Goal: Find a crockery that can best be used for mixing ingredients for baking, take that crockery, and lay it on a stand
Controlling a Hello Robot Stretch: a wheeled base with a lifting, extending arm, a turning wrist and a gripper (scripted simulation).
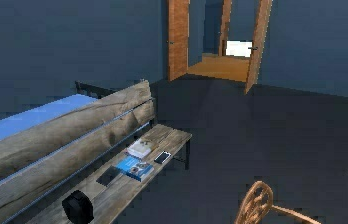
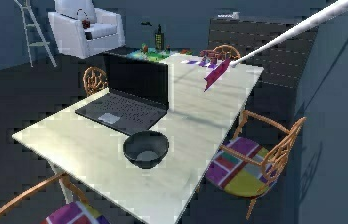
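Crowding the white table (image 2: 207, 115) in the arm side view: an open laptop (image 2: 134, 92) standing just above the dark bowl (image 2: 147, 149), a cushioned wooden chair (image 2: 246, 163) pressing in at lower right. Bowl sitting lower centre on the tabletop, upright, mouth facing up, round, showing no long axis. Lying on a bench (image 1: 172, 138) at the forward view's lower left: books (image 1: 139, 150)

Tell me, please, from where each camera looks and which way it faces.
Forward view: on the robot, facing ahead and somewhat down, at a bed, a bench and a doorway; no robot part in it.
Arm side view: on the robot's body, facing sideways, at a table with a laptop and a bowl; the robot's white arm in it, at upper right.
Shared: probably the wooden chair at the forward view's lower right, one of those at the table.
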